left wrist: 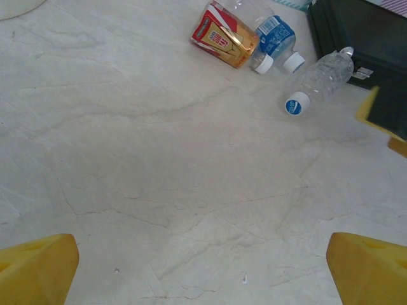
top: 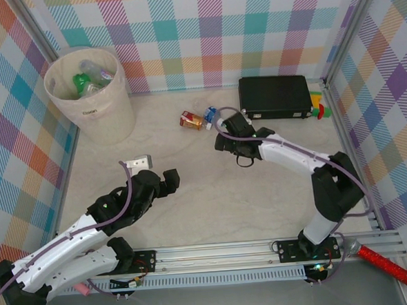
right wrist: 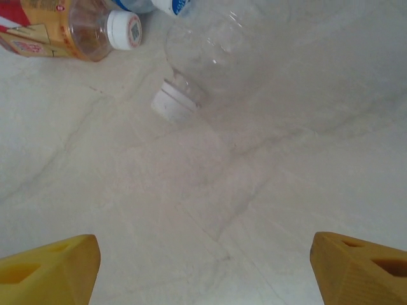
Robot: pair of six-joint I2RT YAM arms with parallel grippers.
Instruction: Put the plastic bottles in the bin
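Plastic bottles, top view: two lie loose on the tabletop (top: 206,194) just left of the black case (top: 275,97), the orange-labelled bottle (top: 191,120) and the blue-labelled bottle (top: 210,114). More sit in the bin (top: 108,117) at the far left corner, one of them green; I cannot count those inside.
Left claw, top view: left claw (top: 169,181) is over mid-tabletop, well apart from the bottles.
Right claw, top view: right claw (top: 231,129) hangs just beside the loose bottles.
Bottles, left wrist view: three loose. The orange-labelled and blue-labelled ones lie side by side, and the clear bottle (left wrist: 321,75) lies near them, by the case.
Left claw, left wrist view: fingertips (left wrist: 38,270) stand wide apart with nothing between them.
Bottles, right wrist view: the clear bottle lies ahead of the claw with its cap nearest, and the orange-labelled bottle is to its left.
Right claw, right wrist view: jaws are apart over bare tabletop, gripping nothing.
Step in hand (judged): right claw takes the clear bottle.
To do it well: advance until the body, not the cap, sits between the fingertips. Straddle across its length and close gently, because the thin wall may buckle or squirt out. Avoid nudging the orange-labelled neighbour. The bin is far across, so the carry will be long.
Counts: 3 loose bottles (1 orange-labelled, 1 blue-labelled, 1 clear), 1 bin, 1 case, 2 claws.
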